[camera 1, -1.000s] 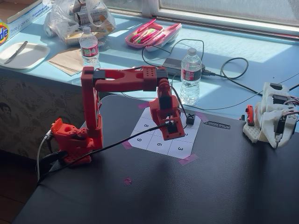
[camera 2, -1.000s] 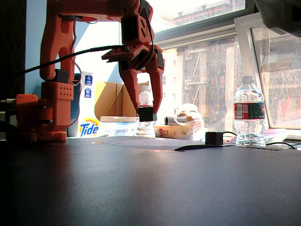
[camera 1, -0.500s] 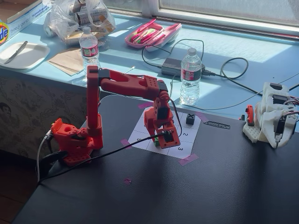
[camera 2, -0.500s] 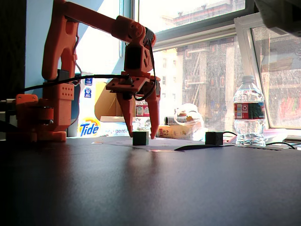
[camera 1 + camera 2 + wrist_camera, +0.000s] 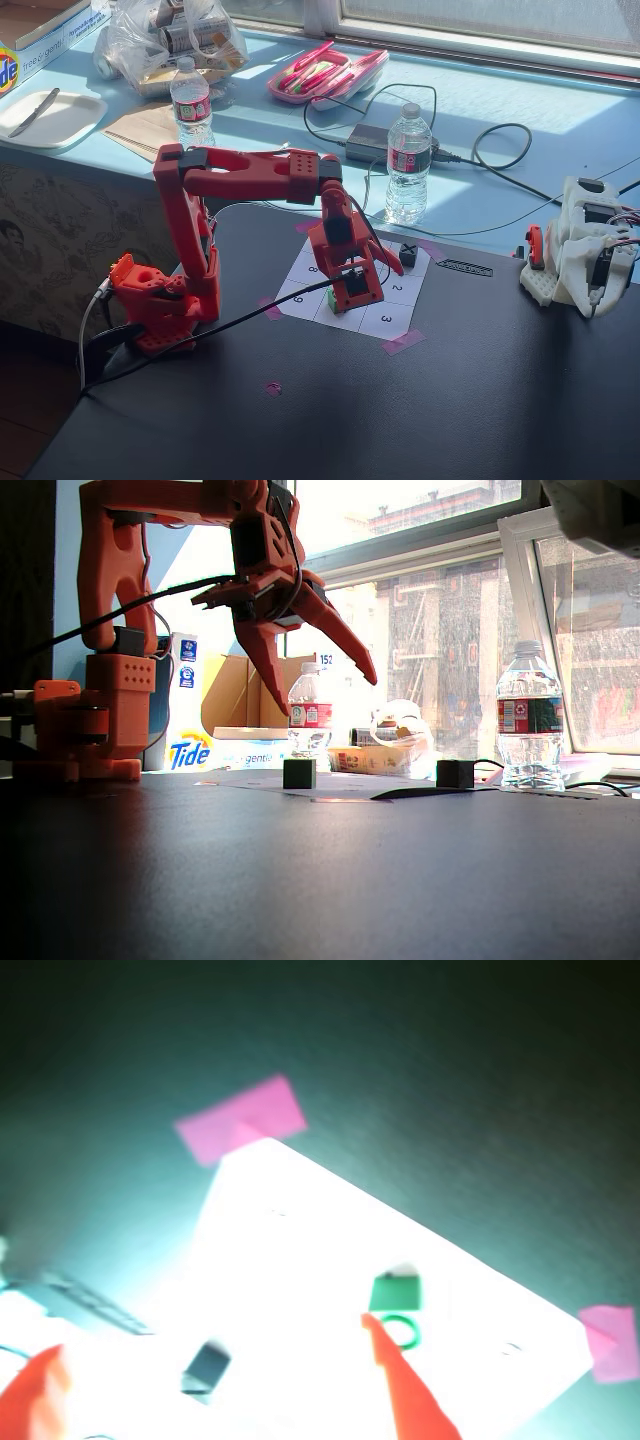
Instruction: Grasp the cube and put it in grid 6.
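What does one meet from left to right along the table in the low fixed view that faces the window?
Red arm base → Tide box → green cube → black cube → large water bottle.

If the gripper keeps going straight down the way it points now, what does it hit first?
Most likely the green cube: the open gripper hangs above it, one fingertip beside it in the wrist view. Depth is unclear; it could land on the paper grid just beside the cube.

Overexposed paper grid hides its digits
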You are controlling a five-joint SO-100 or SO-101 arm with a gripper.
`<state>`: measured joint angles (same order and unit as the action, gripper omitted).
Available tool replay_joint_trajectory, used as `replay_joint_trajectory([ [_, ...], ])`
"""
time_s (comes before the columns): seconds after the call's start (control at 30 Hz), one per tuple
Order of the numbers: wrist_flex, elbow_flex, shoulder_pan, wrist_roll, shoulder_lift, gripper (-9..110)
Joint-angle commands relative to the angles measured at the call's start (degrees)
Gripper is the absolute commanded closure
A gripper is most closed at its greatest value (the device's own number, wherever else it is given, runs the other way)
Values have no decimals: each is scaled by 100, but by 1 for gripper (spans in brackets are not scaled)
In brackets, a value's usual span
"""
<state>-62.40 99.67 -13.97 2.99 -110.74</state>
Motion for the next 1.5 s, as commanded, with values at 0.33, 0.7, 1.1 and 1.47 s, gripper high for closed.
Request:
replay_joint_trajectory([
  [0.33, 3138, 4104, 3753, 325, -4720, 58],
  [0.7, 984, 6812, 4254, 334, -7479, 63],
  [1.1, 193, 7365, 4228, 334, -7831, 101],
  [1.47, 413, 7497, 4254, 343, -7831, 101],
])
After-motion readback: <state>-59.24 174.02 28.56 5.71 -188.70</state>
